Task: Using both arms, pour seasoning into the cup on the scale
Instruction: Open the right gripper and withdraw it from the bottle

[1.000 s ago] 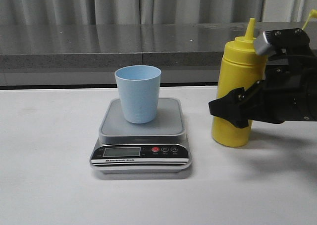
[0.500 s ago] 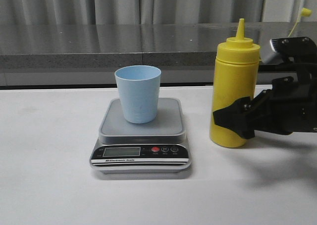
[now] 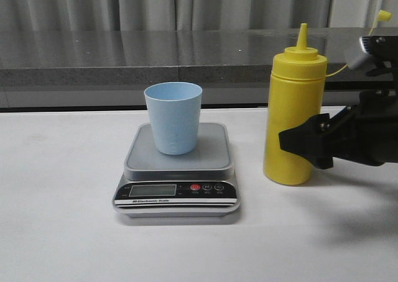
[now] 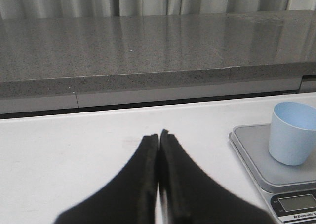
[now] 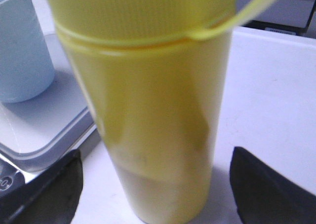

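Note:
The yellow seasoning bottle (image 3: 292, 117) stands upright on the white table, right of the scale, its tethered cap (image 3: 384, 15) hanging off to the right. The pale blue cup (image 3: 173, 117) stands on the silver-grey scale (image 3: 211, 154). My right gripper (image 3: 300, 143) is open, its fingers either side of the bottle's lower half and clear of it; the right wrist view shows the bottle (image 5: 153, 110) between the spread fingers (image 5: 54, 189), with the cup (image 5: 19, 46) and scale (image 5: 44, 135) beyond. My left gripper (image 4: 159, 135) is shut and empty over bare table, left of the scale (image 4: 249, 147) and cup (image 4: 292, 132).
A grey stone ledge (image 3: 124, 58) runs along the back of the table, with curtains behind it. The scale's black front panel (image 3: 155, 191) faces the table's front edge.
The bottle went from leaning between the right gripper's open fingers to standing upright on the table. The right gripper has drawn back slightly to the right, its fingers still either side of the bottle.

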Tool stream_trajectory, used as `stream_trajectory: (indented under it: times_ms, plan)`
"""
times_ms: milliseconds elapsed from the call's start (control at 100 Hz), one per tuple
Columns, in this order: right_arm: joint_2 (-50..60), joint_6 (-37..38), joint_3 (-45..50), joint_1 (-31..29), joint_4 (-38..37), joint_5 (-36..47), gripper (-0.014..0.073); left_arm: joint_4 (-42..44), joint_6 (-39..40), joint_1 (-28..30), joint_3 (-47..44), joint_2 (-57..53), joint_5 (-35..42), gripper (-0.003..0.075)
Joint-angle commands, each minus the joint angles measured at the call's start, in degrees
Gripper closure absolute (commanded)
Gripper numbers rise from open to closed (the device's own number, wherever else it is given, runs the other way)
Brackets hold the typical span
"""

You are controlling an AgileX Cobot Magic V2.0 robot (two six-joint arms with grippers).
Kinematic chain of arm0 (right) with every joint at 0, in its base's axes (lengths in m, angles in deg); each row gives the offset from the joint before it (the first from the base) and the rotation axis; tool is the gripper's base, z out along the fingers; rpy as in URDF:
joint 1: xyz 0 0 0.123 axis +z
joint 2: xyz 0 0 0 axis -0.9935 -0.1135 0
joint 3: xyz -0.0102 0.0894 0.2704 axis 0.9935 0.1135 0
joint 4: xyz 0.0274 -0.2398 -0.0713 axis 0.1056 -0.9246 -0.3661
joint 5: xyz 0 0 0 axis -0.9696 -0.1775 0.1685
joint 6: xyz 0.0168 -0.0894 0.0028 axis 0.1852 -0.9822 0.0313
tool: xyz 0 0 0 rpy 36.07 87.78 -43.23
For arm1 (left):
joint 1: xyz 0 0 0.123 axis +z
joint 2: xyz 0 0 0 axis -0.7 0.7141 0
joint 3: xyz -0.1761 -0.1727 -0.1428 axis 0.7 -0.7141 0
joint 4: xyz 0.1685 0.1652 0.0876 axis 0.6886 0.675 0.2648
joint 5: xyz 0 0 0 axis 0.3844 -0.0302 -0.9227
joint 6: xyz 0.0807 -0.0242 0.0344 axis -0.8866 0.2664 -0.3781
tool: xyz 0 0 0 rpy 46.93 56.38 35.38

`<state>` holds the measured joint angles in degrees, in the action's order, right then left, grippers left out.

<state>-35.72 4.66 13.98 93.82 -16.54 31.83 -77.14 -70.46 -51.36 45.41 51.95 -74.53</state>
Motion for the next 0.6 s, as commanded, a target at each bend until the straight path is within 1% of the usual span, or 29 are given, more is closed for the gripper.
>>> stream_trajectory:
  times_ms: [0, 240, 420, 490, 590]
  plan:
    - [3.36, -0.17, 0.69, -0.08, 0.87, 4.30, -0.0012, -0.01, 0.15, 0.30, 1.49, 0.51, 4.90, 0.0740]
    - [7.62, -0.17, 6.28, -0.08, 4.55, 4.30, -0.0012, -0.01, 0.15, 0.30, 1.49, 0.51, 4.90, 0.0740]
    - [12.88, -0.17, 9.19, -0.08, 5.22, 3.77, -0.0012, -0.01, 0.15, 0.30, 1.49, 0.51, 4.90, 0.0740]
    - [15.67, -0.17, 9.60, -0.08, 5.34, 1.82, -0.0011, -0.01, 0.15, 0.30, 1.49, 0.51, 4.90, 0.0740]
    - [20.76, -0.17, 9.60, -0.08, 5.59, -4.45, -0.0011, -0.01, 0.15, 0.30, 1.49, 0.51, 4.90, 0.0740]
